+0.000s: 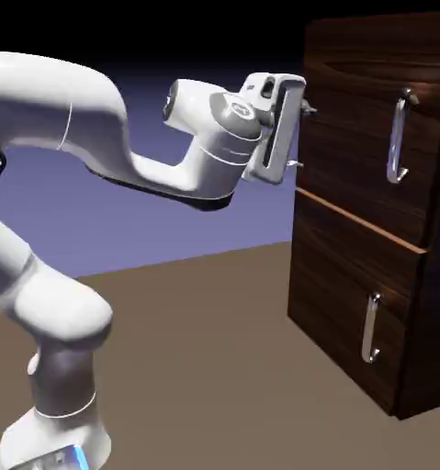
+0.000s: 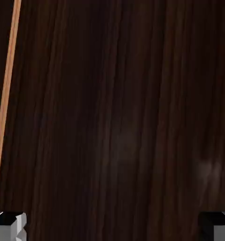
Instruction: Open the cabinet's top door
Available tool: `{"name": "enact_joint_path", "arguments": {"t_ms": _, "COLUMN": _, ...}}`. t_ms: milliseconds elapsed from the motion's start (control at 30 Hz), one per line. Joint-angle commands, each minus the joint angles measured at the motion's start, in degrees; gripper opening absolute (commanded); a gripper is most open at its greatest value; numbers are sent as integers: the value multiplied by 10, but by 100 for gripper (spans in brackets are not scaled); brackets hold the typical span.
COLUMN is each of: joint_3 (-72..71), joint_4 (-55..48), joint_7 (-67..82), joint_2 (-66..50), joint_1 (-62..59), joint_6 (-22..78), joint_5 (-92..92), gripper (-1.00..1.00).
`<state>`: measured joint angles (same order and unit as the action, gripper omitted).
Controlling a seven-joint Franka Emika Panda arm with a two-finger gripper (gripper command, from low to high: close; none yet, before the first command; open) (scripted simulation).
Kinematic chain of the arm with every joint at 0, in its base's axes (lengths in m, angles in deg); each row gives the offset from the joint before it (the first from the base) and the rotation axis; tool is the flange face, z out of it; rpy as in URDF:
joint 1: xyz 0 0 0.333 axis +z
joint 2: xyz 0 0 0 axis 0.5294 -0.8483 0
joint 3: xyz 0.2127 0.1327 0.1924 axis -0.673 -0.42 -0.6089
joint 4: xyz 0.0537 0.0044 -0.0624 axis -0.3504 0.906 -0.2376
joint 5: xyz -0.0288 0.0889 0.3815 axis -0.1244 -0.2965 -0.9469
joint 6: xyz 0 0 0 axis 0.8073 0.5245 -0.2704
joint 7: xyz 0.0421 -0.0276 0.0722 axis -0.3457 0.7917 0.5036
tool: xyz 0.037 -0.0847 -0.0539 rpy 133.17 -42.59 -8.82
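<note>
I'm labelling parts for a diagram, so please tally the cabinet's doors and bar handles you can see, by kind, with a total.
Doors, top door and lower door: 2
Silver bar handles, upper handle and lower handle: 2
Total: 4

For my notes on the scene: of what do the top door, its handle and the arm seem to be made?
Top door: likely wood or wood print, dark and lightly glossy; streaky grain shows. Handle: probably polished metal, with bright silver highlights. Arm: smooth glossy white, painted metal or plastic; I cannot tell which.
</note>
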<state>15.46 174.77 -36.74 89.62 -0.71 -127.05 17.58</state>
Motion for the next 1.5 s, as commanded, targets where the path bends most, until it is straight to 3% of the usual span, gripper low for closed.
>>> {"name": "enact_joint_path", "arguments": {"t_ms": 0, "joint_3": 9, "joint_4": -7, "joint_7": 7, "joint_2": 1, "joint_1": 8, "joint_6": 0, "joint_5": 25, "gripper": 0}}
{"name": "enact_joint_path", "arguments": {"t_ms": 933, "joint_3": 256, "joint_4": -191, "joint_7": 202, "joint_2": 35, "joint_1": 238, "joint_6": -8, "joint_5": 722, "gripper": 0}}
{"name": "enact_joint_path", "arguments": {"t_ms": 1233, "joint_3": 354, "joint_4": -274, "joint_7": 192, "joint_2": -5, "joint_1": 364, "joint_6": -3, "joint_5": 733, "gripper": 0}}
{"name": "enact_joint_path", "arguments": {"t_ms": 1267, "joint_3": 354, "joint_4": -274, "joint_7": 192, "joint_2": -5, "joint_1": 364, "joint_6": -3, "joint_5": 733, "gripper": -100}}
{"name": "enact_joint_path", "arguments": {"t_ms": 1467, "joint_3": 275, "joint_4": -224, "joint_7": 157, "joint_2": -33, "joint_1": 260, "joint_6": 21, "joint_5": 720, "gripper": -100}}
